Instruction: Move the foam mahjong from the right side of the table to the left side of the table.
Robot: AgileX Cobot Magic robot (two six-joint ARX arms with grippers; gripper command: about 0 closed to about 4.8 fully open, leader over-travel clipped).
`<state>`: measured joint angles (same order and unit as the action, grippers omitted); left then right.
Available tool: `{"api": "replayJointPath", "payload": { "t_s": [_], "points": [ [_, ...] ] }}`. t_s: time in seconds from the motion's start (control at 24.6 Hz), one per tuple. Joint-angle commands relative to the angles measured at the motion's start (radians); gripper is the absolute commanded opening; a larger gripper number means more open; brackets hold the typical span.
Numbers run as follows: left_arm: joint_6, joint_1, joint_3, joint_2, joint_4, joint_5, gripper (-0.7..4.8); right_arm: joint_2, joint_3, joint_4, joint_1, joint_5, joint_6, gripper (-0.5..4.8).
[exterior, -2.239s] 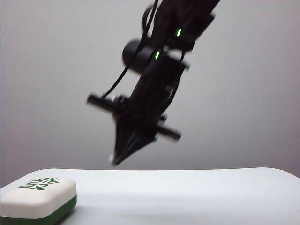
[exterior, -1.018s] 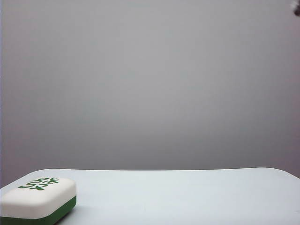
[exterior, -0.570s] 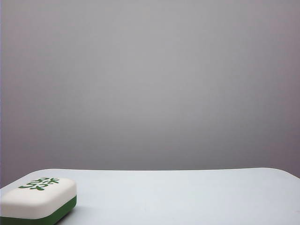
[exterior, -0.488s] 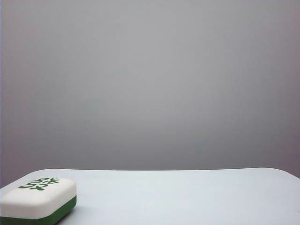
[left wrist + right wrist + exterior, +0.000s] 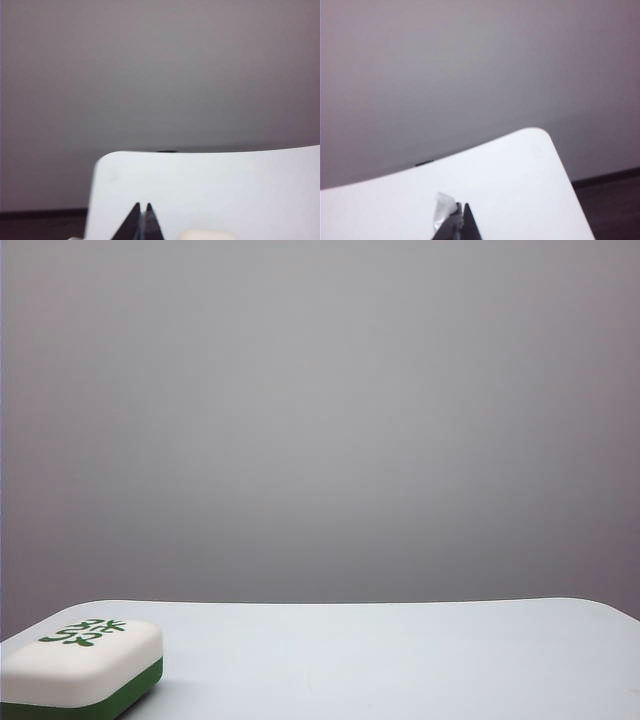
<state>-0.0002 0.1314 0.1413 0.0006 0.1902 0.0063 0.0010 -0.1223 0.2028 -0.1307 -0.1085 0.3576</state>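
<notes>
Foam mahjong [image 5: 80,672] flat at desk [image 5: 400,660] left edge (white top, green base, green characters), left gripper [image 5: 141,206] and right gripper [image 5: 461,205] fingers pressed together, empty.

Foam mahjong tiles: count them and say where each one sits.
1. The foam mahjong lies flat at the table's left front corner, touched by nothing. Left gripper and right gripper, both shut and empty, appear only in their wrist views.
</notes>
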Motion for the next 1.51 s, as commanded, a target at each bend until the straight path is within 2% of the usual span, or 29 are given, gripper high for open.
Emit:
{"api": "replayJointPath", "payload": {
  "t_s": [0.04, 0.24, 0.37, 0.45, 0.61, 0.73, 0.81, 1.51],
  "points": [
    [0.012, -0.001, -0.026, 0.0, -0.028, -0.077, -0.05, -0.001, 0.042, -0.064, -0.001, 0.003, -0.042, -0.05],
    [0.011, -0.001, -0.059, 0.0, -0.026, -0.074, -0.05, -0.001, 0.116, -0.102, 0.0, 0.015, -0.122, -0.05],
    [0.011, -0.001, -0.06, 0.0, 0.007, -0.073, -0.05, -0.001, 0.121, -0.073, 0.0, 0.024, -0.137, -0.05],
    [0.019, -0.001, -0.065, 0.0, 0.041, -0.073, -0.03, -0.001, 0.121, -0.036, 0.0, 0.02, -0.205, -0.05],
    [0.087, -0.001, -0.092, 0.0, -0.004, -0.073, -0.03, 0.001, 0.121, -0.023, 0.0, 0.021, -0.205, -0.04],
    [0.085, -0.001, -0.135, 0.0, -0.05, -0.073, -0.03, 0.001, 0.121, -0.026, 0.0, 0.024, -0.204, -0.05],
    [0.07, -0.001, -0.135, 0.0, -0.006, -0.072, -0.03, 0.001, 0.121, -0.027, 0.0, 0.025, -0.204, -0.05],
    [0.071, -0.001, -0.135, 0.0, -0.009, -0.071, -0.03, 0.0, 0.121, -0.027, 0.0, 0.024, -0.204, -0.05]
  ]
}}
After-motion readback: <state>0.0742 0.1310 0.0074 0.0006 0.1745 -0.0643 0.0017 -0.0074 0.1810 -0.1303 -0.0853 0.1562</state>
